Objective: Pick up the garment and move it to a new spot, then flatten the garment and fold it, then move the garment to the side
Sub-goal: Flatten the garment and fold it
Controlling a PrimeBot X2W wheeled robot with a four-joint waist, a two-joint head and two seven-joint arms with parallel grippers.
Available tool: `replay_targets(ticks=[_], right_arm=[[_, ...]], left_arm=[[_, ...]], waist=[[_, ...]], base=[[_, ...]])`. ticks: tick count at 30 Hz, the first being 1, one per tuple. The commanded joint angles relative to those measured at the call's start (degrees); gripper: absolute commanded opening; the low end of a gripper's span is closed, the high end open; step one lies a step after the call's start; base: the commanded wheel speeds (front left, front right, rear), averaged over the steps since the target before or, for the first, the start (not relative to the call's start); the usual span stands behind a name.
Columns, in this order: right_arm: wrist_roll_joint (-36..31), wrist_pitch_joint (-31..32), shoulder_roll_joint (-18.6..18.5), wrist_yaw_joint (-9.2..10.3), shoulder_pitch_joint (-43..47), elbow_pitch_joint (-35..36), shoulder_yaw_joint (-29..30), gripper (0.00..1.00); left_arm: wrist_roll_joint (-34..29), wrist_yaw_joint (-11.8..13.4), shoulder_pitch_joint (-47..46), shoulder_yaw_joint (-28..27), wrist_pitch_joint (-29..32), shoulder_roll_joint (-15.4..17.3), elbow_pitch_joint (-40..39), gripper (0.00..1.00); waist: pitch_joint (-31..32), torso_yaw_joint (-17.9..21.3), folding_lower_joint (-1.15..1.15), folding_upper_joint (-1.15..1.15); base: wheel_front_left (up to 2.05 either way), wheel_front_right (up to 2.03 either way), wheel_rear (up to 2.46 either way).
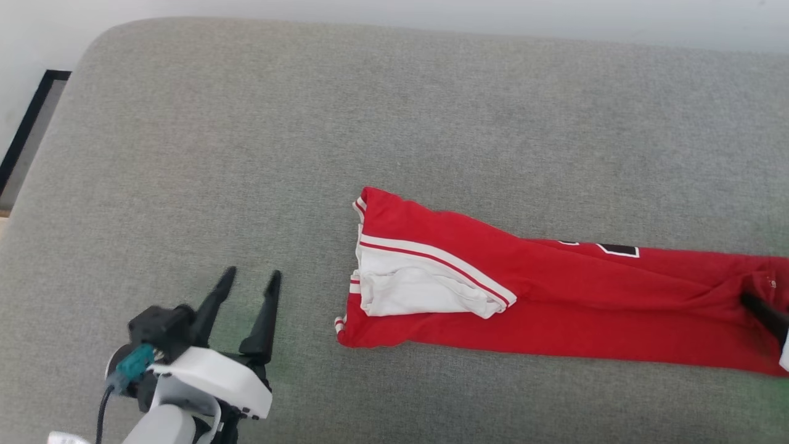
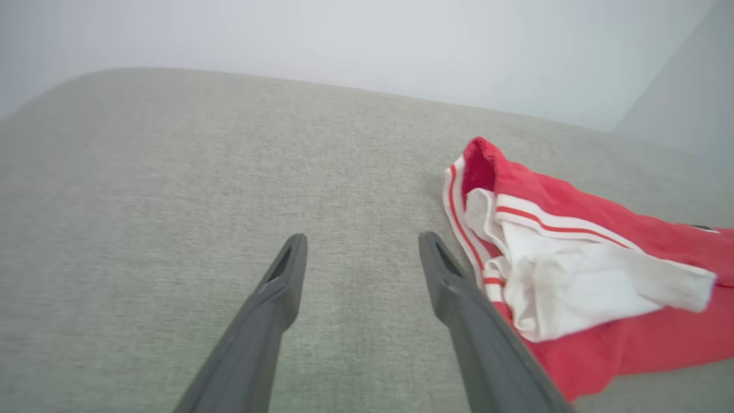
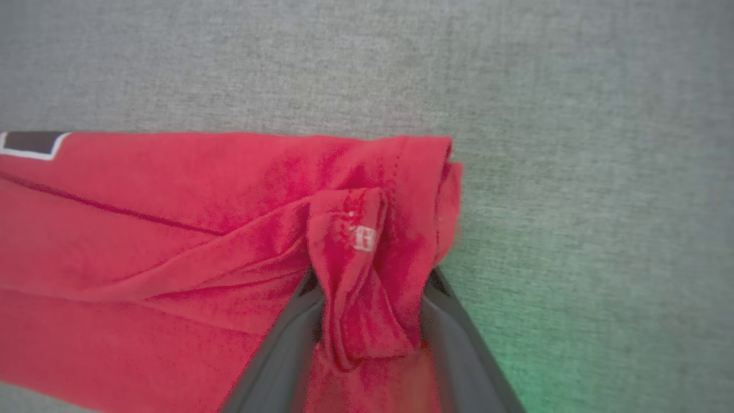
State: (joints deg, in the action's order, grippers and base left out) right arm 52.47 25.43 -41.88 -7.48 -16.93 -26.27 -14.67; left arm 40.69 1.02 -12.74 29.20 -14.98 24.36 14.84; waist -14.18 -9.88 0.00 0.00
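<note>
The garment (image 1: 555, 290) is a red jersey with a white sleeve panel and white stripe trim. It lies in a long narrow strip across the grey cushion, running from the middle to the right edge of the head view. My left gripper (image 1: 253, 272) stands open just left of the garment's sleeve end, with nothing between its fingers. From the left wrist, the gripper (image 2: 362, 238) has the garment (image 2: 602, 275) beside its right finger. My right gripper (image 3: 373, 275) sits at the far end of the garment (image 3: 172, 229), jaws apart, with a raised bunch of red fabric between them.
The grey fabric cushion (image 1: 308, 123) spreads wide to the back and left of the garment. Its rounded left edge drops off beside a dark-framed panel (image 1: 31, 123). A pale wall (image 1: 431, 12) runs along the far edge.
</note>
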Motion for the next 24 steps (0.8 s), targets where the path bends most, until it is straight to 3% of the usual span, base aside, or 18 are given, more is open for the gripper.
replay_targets(ticks=[1, 2, 11, 17, 24], right_arm=[[0.1, 1.4, 1.9, -0.01, 2.0, -0.9, -0.8, 0.07], [0.2, 2.0, 2.0, 0.00, 2.1, -1.0, -0.6, 0.00], [-0.5, 3.7, 3.0, 0.00, 2.5, -0.4, 0.8, 0.00], [-0.7, 2.3, 2.6, 0.02, 1.4, -0.3, 3.0, 0.00], [-1.7, 0.0, 0.4, 0.12, -0.7, -1.7, 6.7, 0.00]], left_arm=[[-5.0, 0.4, 2.2, -3.6, -0.3, -2.3, -1.0, 1.00], [-7.7, 0.2, 3.1, -5.6, -0.3, -3.3, -1.6, 1.00], [-25.0, -3.9, 8.7, -18.5, -0.3, -10.6, -6.7, 1.00], [-30.1, -6.7, 10.1, -22.8, -0.3, -13.7, -8.3, 1.00], [-32.1, -8.0, 10.0, -24.4, -0.3, -15.6, -10.0, 1.00]], waist=[[0.3, -0.4, 0.00, 0.00], [0.4, -0.4, 0.00, 0.00], [0.6, 0.0, 0.00, 0.00], [0.5, 1.5, 0.00, 0.00], [-0.1, 3.9, 0.00, 0.00]], base=[[0.00, 0.00, 0.00], [0.00, 0.00, 0.00], [0.00, 0.00, 0.00], [0.00, 0.00, 0.00], [0.00, 0.00, 0.00]])
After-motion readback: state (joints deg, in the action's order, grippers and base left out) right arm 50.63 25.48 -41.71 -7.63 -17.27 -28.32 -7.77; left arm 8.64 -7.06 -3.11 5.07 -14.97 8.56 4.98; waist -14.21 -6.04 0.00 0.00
